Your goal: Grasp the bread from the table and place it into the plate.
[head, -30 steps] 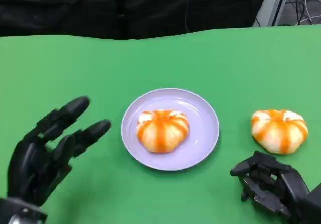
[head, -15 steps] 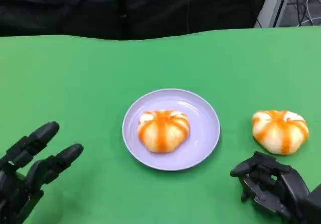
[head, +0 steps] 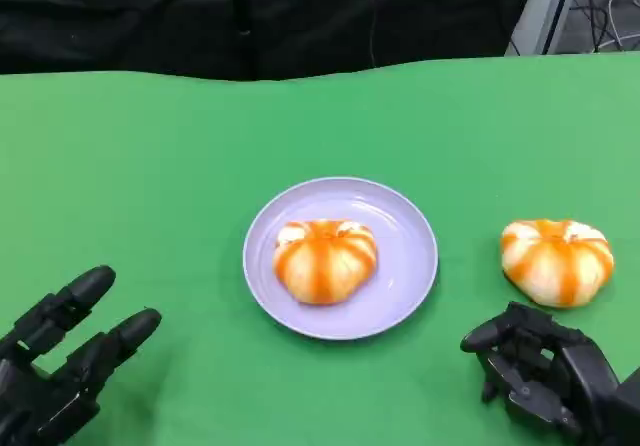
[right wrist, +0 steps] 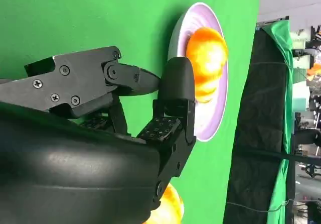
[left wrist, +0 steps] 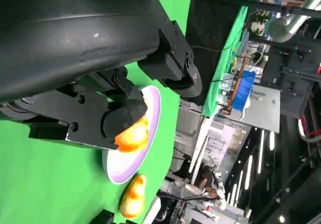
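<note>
No brand or writing can be read on anything; the left hand (head: 60,361) lies low at the near left over the green table (head: 150,166), fingers spread and empty; the lilac plate (head: 405,266) sits mid-table with one bread (head: 325,259) on it, round, pale and orange-striped; a second bread (head: 556,260), alike in look, rests on the table well right of the plate; the right hand (head: 535,371) hovers just before it, fingers curled in, holding nothing.
</note>
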### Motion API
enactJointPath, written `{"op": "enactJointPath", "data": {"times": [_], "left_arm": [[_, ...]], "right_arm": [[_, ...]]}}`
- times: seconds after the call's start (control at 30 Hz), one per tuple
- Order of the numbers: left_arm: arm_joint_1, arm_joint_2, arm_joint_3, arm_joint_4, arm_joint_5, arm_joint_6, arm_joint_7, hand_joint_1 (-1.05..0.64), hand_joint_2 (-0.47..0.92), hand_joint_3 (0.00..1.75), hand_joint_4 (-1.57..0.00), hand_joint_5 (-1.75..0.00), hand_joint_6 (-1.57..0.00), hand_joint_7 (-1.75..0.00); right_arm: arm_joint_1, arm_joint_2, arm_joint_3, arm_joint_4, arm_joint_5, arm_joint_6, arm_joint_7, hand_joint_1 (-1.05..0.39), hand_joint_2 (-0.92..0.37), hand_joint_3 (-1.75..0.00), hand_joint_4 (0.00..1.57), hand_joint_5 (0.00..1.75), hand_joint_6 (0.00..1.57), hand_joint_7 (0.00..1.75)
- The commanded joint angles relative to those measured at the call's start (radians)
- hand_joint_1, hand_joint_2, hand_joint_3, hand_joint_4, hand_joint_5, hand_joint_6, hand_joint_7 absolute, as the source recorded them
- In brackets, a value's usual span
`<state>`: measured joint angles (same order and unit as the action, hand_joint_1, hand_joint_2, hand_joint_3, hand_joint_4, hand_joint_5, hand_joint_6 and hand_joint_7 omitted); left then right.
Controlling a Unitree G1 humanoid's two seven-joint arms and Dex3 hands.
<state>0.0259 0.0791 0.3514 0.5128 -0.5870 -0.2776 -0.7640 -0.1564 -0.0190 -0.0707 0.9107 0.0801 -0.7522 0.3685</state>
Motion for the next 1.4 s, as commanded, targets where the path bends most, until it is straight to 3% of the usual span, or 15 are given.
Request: {"op": "enactJointPath", "data": {"times": [0.03,0.97,1.0,1.03,1.1,1.4], "left_arm": [[-0.012,0.011,0.015,0.012,0.007,-0.011,0.004,0.20,0.79,0.93,-0.83,0.00,-0.72,0.00],[-0.024,0.001,0.016,0.029,0.039,-0.052,0.045,0.20,0.78,0.95,-0.84,0.00,-0.72,0.00],[-0.033,-0.006,0.016,0.040,0.064,-0.082,0.077,0.17,0.77,0.92,-0.98,-0.21,-0.90,-0.07],[-0.039,-0.011,0.016,0.050,0.082,-0.105,0.099,0.15,0.76,0.90,-0.93,-0.60,-1.02,-0.08],[-0.044,-0.014,0.015,0.060,0.095,-0.125,0.115,0.14,0.76,0.89,-0.87,-0.88,-1.09,-0.08],[-0.049,-0.014,0.014,0.074,0.098,-0.141,0.119,0.14,0.76,0.89,-0.84,-0.98,-1.12,-0.07]], "right_arm": [[0.001,-0.019,-0.010,0.009,0.010,0.010,0.001,-0.27,-0.92,-0.46,0.67,1.75,0.74,1.09],[0.001,-0.020,-0.010,0.009,0.011,0.013,0.001,-0.27,-0.92,-0.46,0.67,1.75,0.74,1.09],[0.001,-0.021,-0.011,0.008,0.012,0.016,0.002,-0.27,-0.92,-0.46,0.66,1.75,0.74,1.09],[0.002,-0.021,-0.011,0.008,0.012,0.018,0.002,-0.27,-0.92,-0.45,0.66,1.75,0.74,1.09],[0.002,-0.021,-0.011,0.008,0.013,0.019,0.002,-0.28,-0.92,-0.45,0.65,1.75,0.74,1.09],[0.002,-0.022,-0.010,0.008,0.014,0.019,0.003,-0.28,-0.92,-0.45,0.65,1.75,0.74,1.10]]}}
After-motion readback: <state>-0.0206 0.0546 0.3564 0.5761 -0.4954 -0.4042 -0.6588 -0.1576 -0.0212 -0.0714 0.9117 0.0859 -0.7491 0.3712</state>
